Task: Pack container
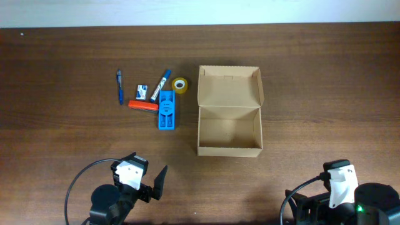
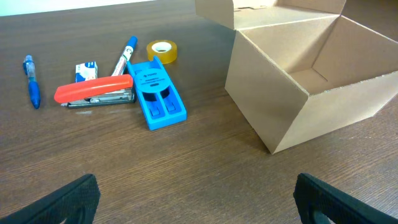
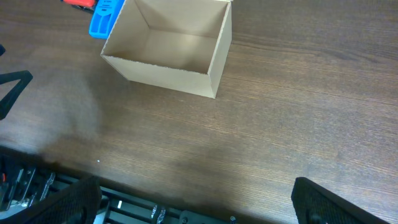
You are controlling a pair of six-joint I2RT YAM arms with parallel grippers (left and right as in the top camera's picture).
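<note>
- Overhead: the box (image 1: pixel 229 149) sits centre-right, mouth up, lid (image 1: pixel 229 84) folded back toward the frame's top, long axis left to right. The left gripper (image 1: pixel 147 174) hangs at lower left, jaws spread, empty.
- Left wrist: the stapler (image 2: pixel 93 90) appears to touch the blue case (image 2: pixel 158 96); grabbing one could drag the other.
- Right wrist: the right gripper (image 3: pixel 199 205) is wide open and empty. The light box at upper left may skid if bumped.

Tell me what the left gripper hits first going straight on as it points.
The left gripper would likely meet bare table in the gap between the blue box and the cardboard box, whose near corner lies close; depth unclear.
</note>
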